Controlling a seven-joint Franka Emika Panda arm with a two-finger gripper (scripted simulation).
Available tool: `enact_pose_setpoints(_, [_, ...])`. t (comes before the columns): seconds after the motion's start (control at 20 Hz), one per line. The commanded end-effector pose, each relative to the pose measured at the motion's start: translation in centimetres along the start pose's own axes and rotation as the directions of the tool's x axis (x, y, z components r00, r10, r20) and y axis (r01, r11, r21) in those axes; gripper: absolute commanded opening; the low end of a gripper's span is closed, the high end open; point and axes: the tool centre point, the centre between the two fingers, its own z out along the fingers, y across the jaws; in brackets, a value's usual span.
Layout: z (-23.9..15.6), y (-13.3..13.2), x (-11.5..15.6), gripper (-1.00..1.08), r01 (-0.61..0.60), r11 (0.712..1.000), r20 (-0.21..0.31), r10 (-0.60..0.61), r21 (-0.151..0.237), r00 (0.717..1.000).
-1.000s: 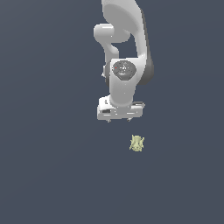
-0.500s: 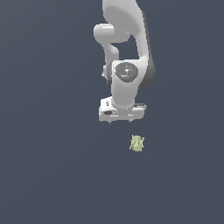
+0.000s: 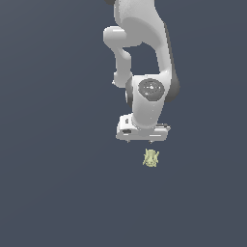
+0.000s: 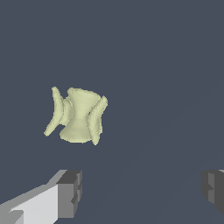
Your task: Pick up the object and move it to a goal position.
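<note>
The object (image 3: 151, 158) is a tiny pale yellow-green lumpy thing with jagged fins, lying on the dark grey floor. In the wrist view the object (image 4: 78, 115) shows large, apart from both fingers. My white gripper (image 3: 143, 140) hangs just above it and slightly toward the exterior view's left, its fingers mostly hidden under the hand. The wrist view shows the gripper (image 4: 142, 194) open, with one grey pad (image 4: 70, 193) and the other pad (image 4: 213, 189) wide apart and nothing between them.
A plain dark grey floor (image 3: 58, 193) surrounds the object. The white arm (image 3: 144, 58) rises behind the gripper.
The gripper has come down a little toward the object and shifted slightly toward the exterior view's right. The object has not moved.
</note>
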Motion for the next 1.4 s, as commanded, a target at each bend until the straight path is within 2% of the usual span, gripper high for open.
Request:
enact_pose_setpoints(0.0, [0.6, -1.3, 1.0, 1.0, -0.04, 0.999, -0.009, 0.04, 0.001, 0.999])
enact_pose_setpoints(0.6, [2.8, -5.6, 3.8, 1.0, -0.174, 0.985, -0.037, 0.174, 0.012, 0.984])
enact_pose_setpoints(1.05, [3.3, -6.1, 4.0, 1.0, -0.186, 0.982, -0.04, 0.187, 0.013, 0.982])
enact_pose_setpoints(1.35, [5.6, -6.2, 4.0, 1.0, -0.188, 0.982, -0.04, 0.189, 0.013, 0.981])
